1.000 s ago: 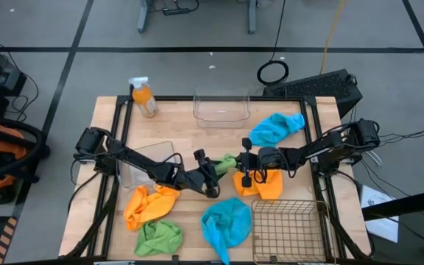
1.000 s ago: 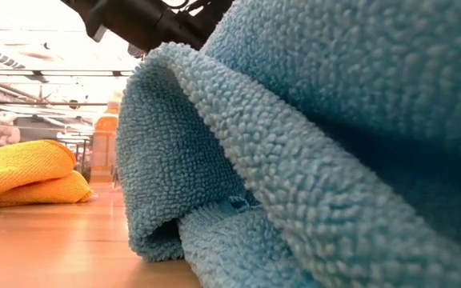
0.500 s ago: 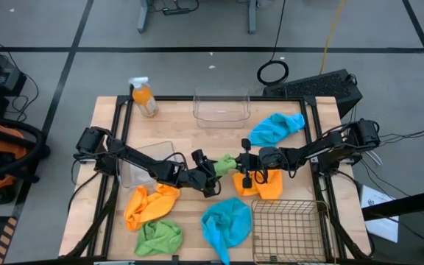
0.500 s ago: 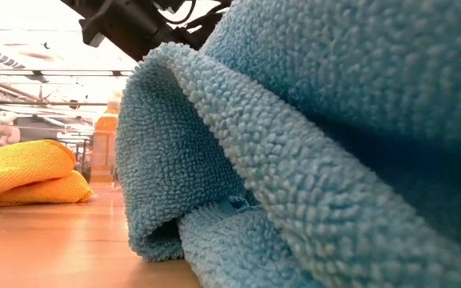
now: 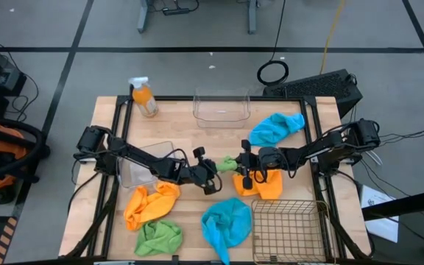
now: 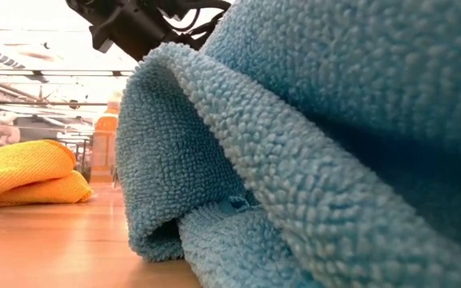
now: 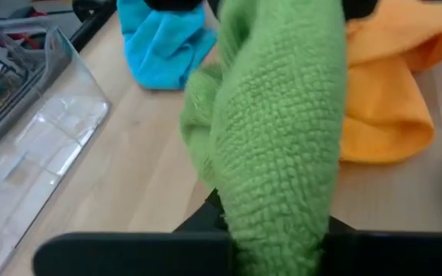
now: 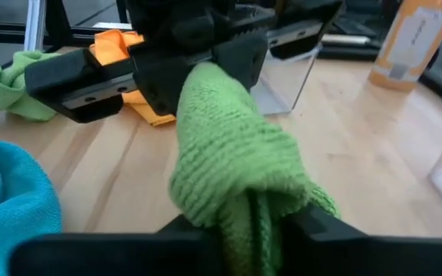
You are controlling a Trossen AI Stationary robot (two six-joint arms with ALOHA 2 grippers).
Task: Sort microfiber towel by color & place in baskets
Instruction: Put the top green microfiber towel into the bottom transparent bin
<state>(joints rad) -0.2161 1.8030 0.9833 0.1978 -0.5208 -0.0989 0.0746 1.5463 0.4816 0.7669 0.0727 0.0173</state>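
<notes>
A green towel (image 5: 227, 162) hangs bunched between my two grippers at the table's middle. My left gripper (image 5: 213, 171) reaches in from the left and is shut on one end. My right gripper (image 5: 240, 166) reaches in from the right, over an orange towel (image 5: 262, 185), and is shut on the other end. Other towels lie crumpled on the wood: a blue one (image 5: 274, 126), a second blue one (image 5: 227, 224), an orange one (image 5: 149, 206) and a green one (image 5: 158, 237). There are two clear tubs (image 5: 221, 107) (image 5: 149, 160) and a wire basket (image 5: 289, 232). My left gripper pinches the green towel's left end (image 8: 206, 77) between its two fingers, coming level from the table's left. The cloth is bunched in several layers and humps slack toward the other gripper. My right gripper has the towel's right end (image 8: 258, 218) between its two fingers, coming level from the table's right. The cloth is bunched in folds there. The towel bridges the two grippers above the wood, and a loose lobe (image 7: 198, 130) droops beside it.
An orange spray bottle (image 5: 144, 97) stands at the far left corner. In the low view the near blue towel (image 6: 310, 160) fills most of the picture, with the orange towel (image 6: 22, 172) lying to its left. Bare wood lies between the far tub and the grippers.
My left arm has shifted a little toward the far edge at the green towel. The towel stays bunched between the two grippers. The other towels and the baskets have not moved.
</notes>
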